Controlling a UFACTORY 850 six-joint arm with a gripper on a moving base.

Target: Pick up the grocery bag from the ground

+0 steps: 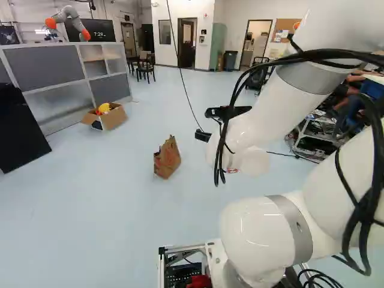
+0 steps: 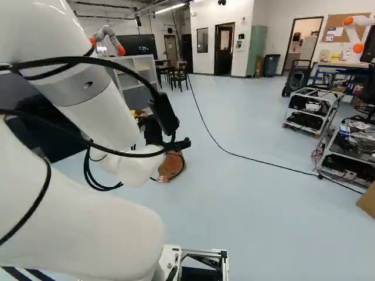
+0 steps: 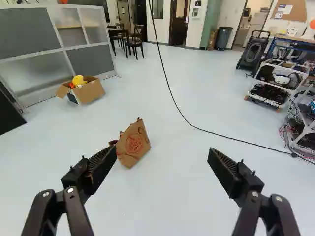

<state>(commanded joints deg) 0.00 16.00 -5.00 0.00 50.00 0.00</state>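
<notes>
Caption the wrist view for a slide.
The open claw faces a brown paper grocery bag standing on the pale floor, a cardboard box farther off.

Floor (image 1: 108, 210) carrying paper bag (image 1: 168, 159) midway, cardboard box (image 1: 112, 119) near left edge, chairs (image 1: 146, 69) near far edge, carts (image 2: 310, 108) near right edge; black cable (image 3: 251, 143) is trailing across.
</notes>
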